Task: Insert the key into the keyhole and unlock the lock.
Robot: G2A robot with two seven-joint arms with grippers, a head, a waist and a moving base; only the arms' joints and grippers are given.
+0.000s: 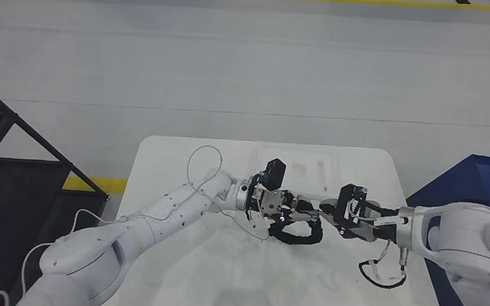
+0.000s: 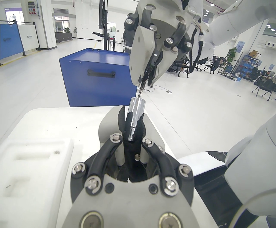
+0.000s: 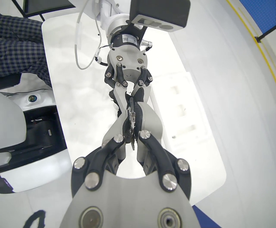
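legible text: none | small white printed sticker (image 3: 127,39) on black wrist collar (image 3: 115,42) behind left gripper (image 3: 130,105): print too fine to read | blue partition panel (image 2: 10,43) in hall: small pale mark, unreadable | white partition panel (image 2: 30,44) beside it: small dark mark, unreadable | pale blue sign (image 2: 240,45) far off: blurred

Your lock (image 2: 135,117) is a shiny chrome cylinder with a black cable loop, pinched between the left tool's (image 2: 131,114) fingers and tilted up toward the right tool (image 2: 147,81). That tool grips the thin key (image 2: 140,91), whose tip meets the cylinder's end face.
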